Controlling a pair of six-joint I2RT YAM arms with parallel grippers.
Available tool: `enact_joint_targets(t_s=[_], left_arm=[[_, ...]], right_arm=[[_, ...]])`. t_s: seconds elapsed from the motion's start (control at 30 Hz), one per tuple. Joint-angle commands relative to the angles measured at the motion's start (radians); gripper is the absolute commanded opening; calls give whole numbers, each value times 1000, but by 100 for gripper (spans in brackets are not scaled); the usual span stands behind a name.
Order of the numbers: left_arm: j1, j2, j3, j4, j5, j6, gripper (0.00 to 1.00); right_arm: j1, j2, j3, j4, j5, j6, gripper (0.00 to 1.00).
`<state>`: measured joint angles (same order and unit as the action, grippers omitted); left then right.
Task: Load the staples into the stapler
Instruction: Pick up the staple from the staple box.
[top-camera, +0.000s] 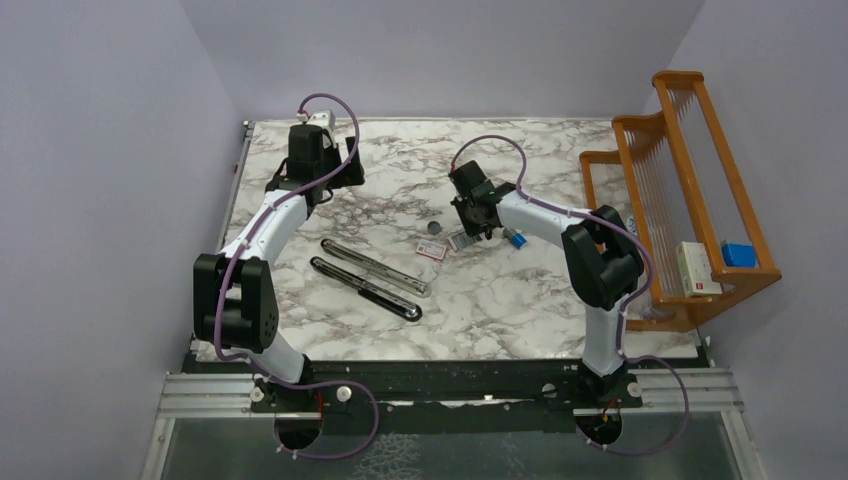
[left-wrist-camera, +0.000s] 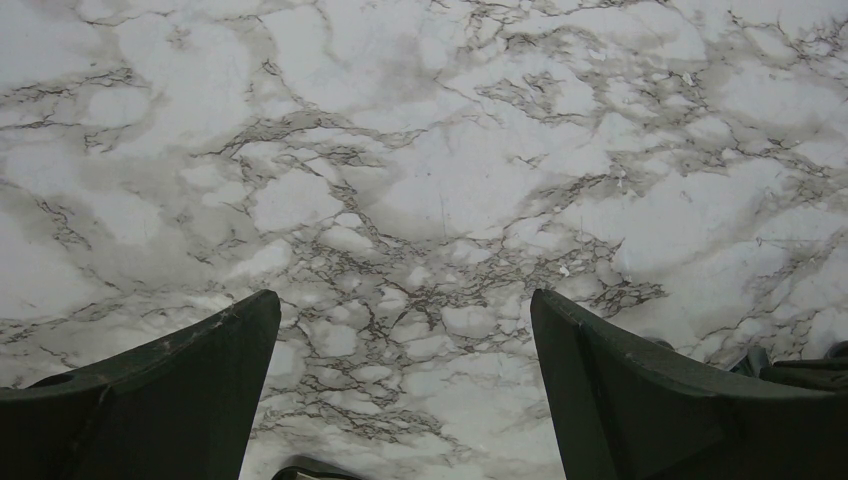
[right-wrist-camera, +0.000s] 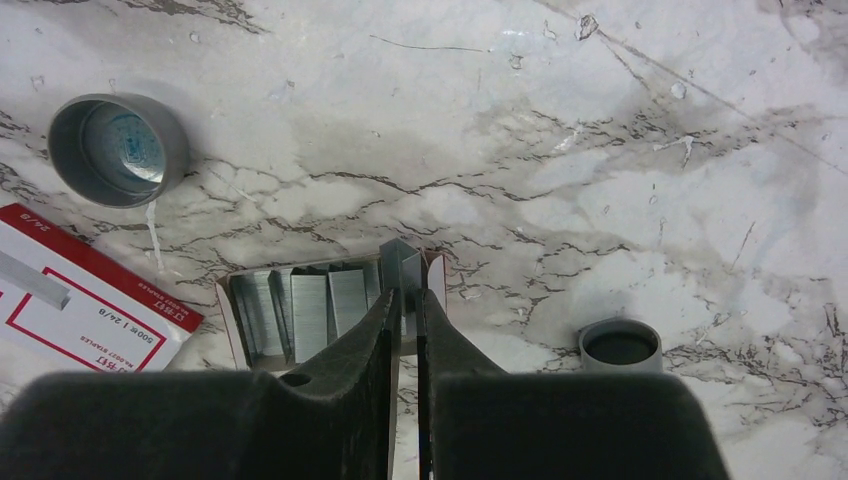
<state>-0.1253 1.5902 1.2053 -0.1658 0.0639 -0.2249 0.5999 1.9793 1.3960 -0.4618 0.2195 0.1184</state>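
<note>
Staples (right-wrist-camera: 305, 315) lie between red-white box (right-wrist-camera: 85, 295) and small grey cap (right-wrist-camera: 620, 346).

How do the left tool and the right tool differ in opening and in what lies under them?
The left tool stands wide open; the right tool is nearly closed, with only a thin gap. The left tool hangs over the bare marble table; the right tool's tips sit at the staples. Whether it grips a strip is unclear. Both have dark fingers and point down at the table.
</note>
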Motion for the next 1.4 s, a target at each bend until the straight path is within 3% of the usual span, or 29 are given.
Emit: enact_joint_targets(t_s=[0.0, 0.23, 0.57, 0.9, 1.37], left_arm=[[8, 5, 33, 4, 15, -2, 99], [8, 9, 33, 4, 20, -4, 99], [9, 7, 33, 5, 16, -3, 99], [9, 9, 31, 4, 22, -4, 99], [7, 16, 28, 11, 57, -20, 99]], right_arm=[[-6, 3, 1, 7, 24, -8, 10], [-6, -33, -3, 13, 29, -7, 1], [-6, -85, 8, 6, 14, -2, 1], [-7, -131, -22, 10, -119, 2, 1], [34, -342, -301, -8, -214, 98, 1]])
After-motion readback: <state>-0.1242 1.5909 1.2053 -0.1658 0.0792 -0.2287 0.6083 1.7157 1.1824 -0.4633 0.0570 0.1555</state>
